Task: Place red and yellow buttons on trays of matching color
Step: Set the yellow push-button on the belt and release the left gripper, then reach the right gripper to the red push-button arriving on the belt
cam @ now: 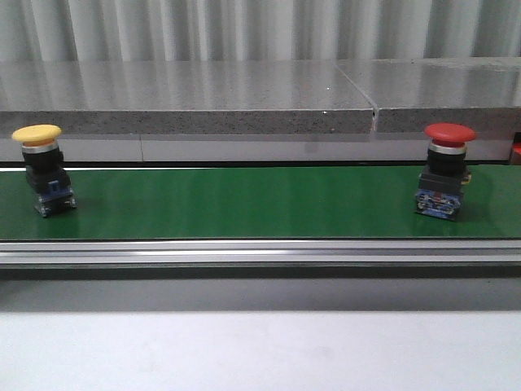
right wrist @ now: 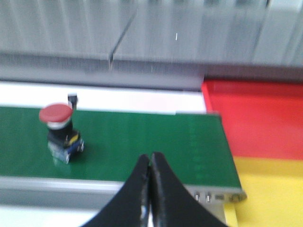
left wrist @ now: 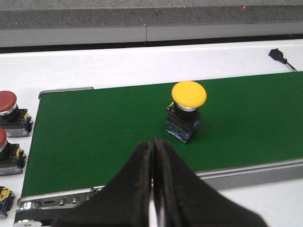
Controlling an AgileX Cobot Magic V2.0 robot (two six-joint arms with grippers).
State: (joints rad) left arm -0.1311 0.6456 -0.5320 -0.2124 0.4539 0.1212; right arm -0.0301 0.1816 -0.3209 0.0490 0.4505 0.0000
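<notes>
While both pincers sit pressed shut on nothing, the yellow button [left wrist: 188,109] stands upright on the green conveyor belt [left wrist: 104,137] just ahead of the left gripper [left wrist: 153,144], the red button [right wrist: 59,130] likewise off the right gripper [right wrist: 150,161], with the red tray [right wrist: 255,118] and seemingly a yellow tray [right wrist: 270,194] beyond the belt's end.

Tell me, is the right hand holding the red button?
No, the right hand is shut and empty, while the red button stands apart from it on the green belt.

Belt [cam: 244,204] open btwn yellow button [cam: 42,171] & red button [cam: 444,175].
</notes>
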